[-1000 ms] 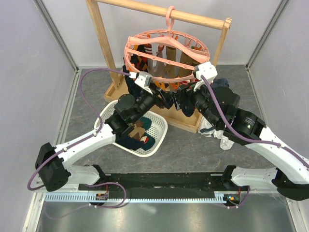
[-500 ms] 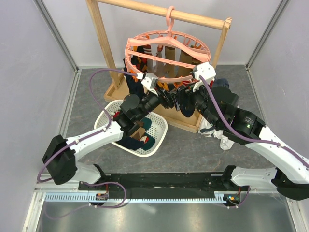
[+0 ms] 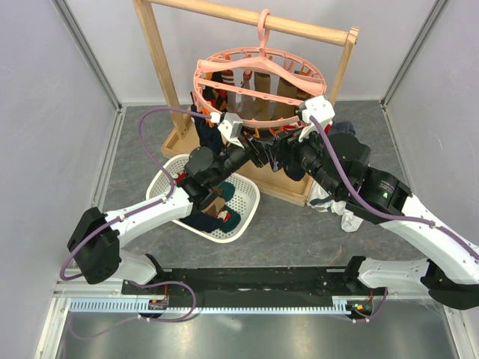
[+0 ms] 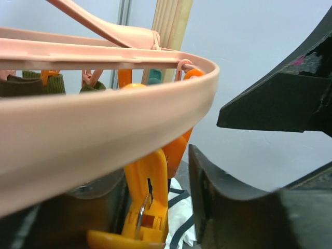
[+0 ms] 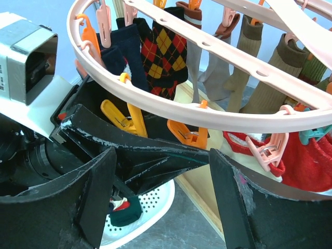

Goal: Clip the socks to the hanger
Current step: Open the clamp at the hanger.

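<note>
- We are holding the left gripper [image 4: 205, 136] with its fingers apart and a yellow-orange clip between them, at the bottom of the left wrist view.
- It is sitting just under the near rim of the hanger [image 5: 233, 115]. The clip [image 4: 148, 192] is dangling between its fingers. We judge this is why the gripper is parked here: it is lining up to squeeze that clip.
- We are keeping the right gripper [image 5: 162, 155] spread wide and empty, its fingers filling the bottom corners of the right wrist view. It is facing the left gripper from the opposite side, close under the ring.
- Neither gripper is carrying a sock, so nothing is waiting to go into a clip.
- The hanger is hanging by its hook from the top bar of the wooden rack [image 3: 224, 13], upper centre of the top view, so its clips are swinging free below the ring.
- Most of the socks are already hanging clipped along the ring: a navy sock [image 5: 132, 52], an argyle sock [image 5: 163, 57], tan socks [image 5: 244, 67] and a red sock [image 5: 306, 161].
- More are lying in the white mesh basket [image 3: 243, 203], left of centre under the left arm, a teal sock [image 3: 227, 218] among them.
</note>
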Action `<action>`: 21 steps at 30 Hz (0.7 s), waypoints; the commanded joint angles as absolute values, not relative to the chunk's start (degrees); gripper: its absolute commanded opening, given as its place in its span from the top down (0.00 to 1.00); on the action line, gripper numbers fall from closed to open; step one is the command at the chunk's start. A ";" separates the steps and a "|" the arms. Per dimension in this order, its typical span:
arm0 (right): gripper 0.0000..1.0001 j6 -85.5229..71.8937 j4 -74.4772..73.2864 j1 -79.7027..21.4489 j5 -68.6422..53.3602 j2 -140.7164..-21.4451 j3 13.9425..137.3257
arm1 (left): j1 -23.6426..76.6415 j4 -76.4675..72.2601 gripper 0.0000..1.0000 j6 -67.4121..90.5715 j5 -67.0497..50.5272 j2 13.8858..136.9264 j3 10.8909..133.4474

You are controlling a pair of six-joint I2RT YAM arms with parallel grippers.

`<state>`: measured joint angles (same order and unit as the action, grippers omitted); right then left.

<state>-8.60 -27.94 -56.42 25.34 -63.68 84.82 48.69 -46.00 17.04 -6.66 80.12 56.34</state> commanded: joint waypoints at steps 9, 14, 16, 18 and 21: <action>0.23 -13.00 -28.91 -56.60 27.86 -64.95 88.33 | 49.13 -49.92 0.88 16.52 -8.17 79.10 56.08; 0.28 -15.11 -29.79 -56.60 32.16 -66.88 89.64 | 49.48 -49.05 0.96 16.35 -7.74 77.79 54.94; 0.34 -15.64 -30.06 -56.60 34.27 -68.11 90.61 | 49.57 -48.69 0.98 16.09 -7.21 77.35 54.58; 0.37 -15.56 -30.41 -56.60 37.26 -68.99 91.58 | 49.66 -47.91 0.98 15.91 -6.60 76.64 54.14; 0.42 -15.29 -30.32 -55.90 39.29 -70.57 92.19 | 49.92 -46.50 0.98 15.47 -6.15 75.85 53.97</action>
